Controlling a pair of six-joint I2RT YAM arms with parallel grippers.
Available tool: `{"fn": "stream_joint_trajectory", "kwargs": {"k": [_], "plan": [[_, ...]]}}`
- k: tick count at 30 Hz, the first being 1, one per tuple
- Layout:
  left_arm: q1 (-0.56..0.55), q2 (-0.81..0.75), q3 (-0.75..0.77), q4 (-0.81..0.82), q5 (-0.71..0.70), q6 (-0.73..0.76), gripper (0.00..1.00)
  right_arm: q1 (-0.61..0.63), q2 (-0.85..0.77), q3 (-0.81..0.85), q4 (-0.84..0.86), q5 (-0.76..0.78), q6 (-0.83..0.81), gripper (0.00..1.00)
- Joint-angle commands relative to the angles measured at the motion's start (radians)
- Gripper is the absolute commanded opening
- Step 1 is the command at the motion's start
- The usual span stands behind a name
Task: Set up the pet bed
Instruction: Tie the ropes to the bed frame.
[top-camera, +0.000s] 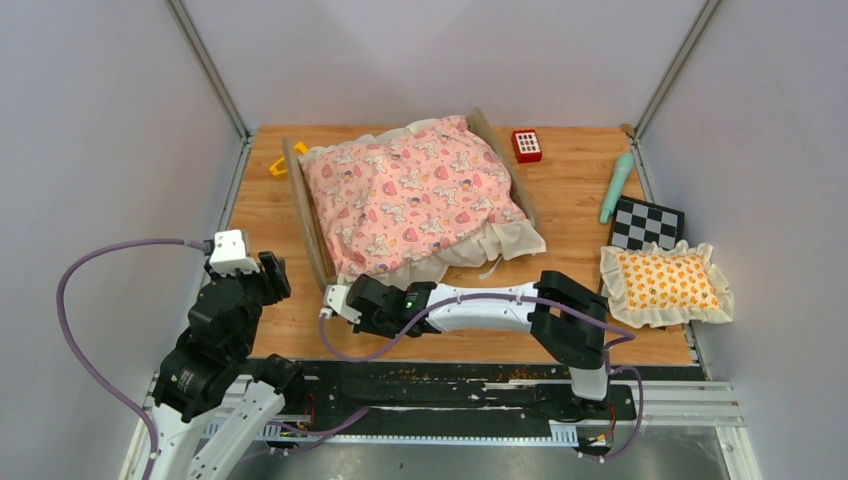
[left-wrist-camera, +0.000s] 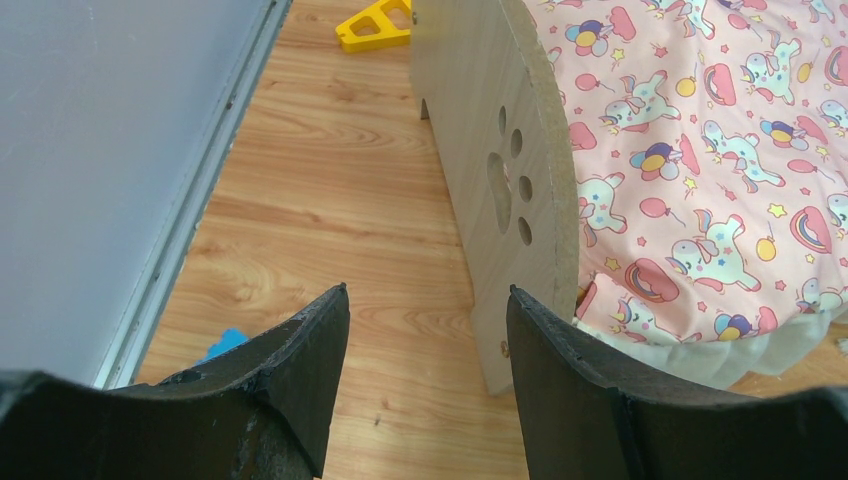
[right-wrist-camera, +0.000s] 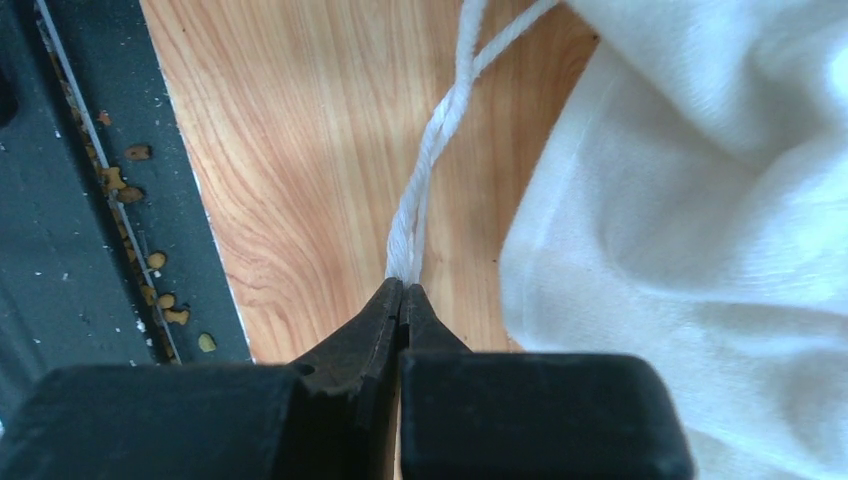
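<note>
Bedding looks mostly in place from where I sit. The pet bed (top-camera: 415, 195) stands skewed at the middle of the tabletop's far edge. Its headboard (left-wrist-camera: 500, 180) faces the left edge, and the pink quilt (top-camera: 400, 185) is spread over the frame. The quilt's white frill (right-wrist-camera: 700, 220) spills off the near side onto the wood, so I judge the cover is on but not squared up.

My right gripper (right-wrist-camera: 402, 290) is clenched on a thin white cord (right-wrist-camera: 425, 170) that leads off toward that frill. Its 2 jaws meet flat on the cord, low over the tabletop close to the near edge. My left gripper (left-wrist-camera: 428, 330) is released, jaws spread with nothing between them. It hangs just beside the headboard's outer face without touching it.

The small orange pillow (top-camera: 665, 282) lies well apart by the right edge, its far corner overlapping a checkered board (top-camera: 645, 222).

What I reckon is left is to tug or tuck the cord and frill so the quilt sits straight, then perhaps to bring the pillow to the bed. Whether the mattress underneath lies flat I cannot tell, because the quilt hides it.
</note>
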Motion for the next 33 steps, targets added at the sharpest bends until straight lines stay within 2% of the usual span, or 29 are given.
{"fn": "stream_joint_trajectory", "kwargs": {"k": [1,8,14,24,25,29,33], "plan": [[-0.002,-0.003,0.002,0.032,0.002,0.002,0.67,-0.011,0.017,0.049,0.008,0.041,-0.107,0.00],[-0.002,-0.004,0.002,0.031,0.000,0.002,0.67,-0.020,0.050,0.022,0.076,0.123,-0.212,0.00],[-0.002,0.001,0.006,0.030,-0.002,0.004,0.67,-0.029,0.061,-0.036,0.208,0.191,-0.296,0.02],[-0.002,0.001,0.013,0.024,-0.005,0.004,0.67,-0.036,0.062,-0.170,0.404,0.161,-0.326,0.03],[-0.002,0.001,0.013,0.025,-0.004,0.004,0.67,-0.037,0.064,-0.180,0.405,0.157,-0.324,0.05],[-0.002,0.001,0.011,0.024,-0.004,0.001,0.67,-0.038,0.050,-0.194,0.407,0.145,-0.313,0.25],[-0.002,0.001,0.006,0.027,0.003,-0.002,0.67,-0.038,0.002,-0.209,0.397,0.126,-0.296,0.33]]}}
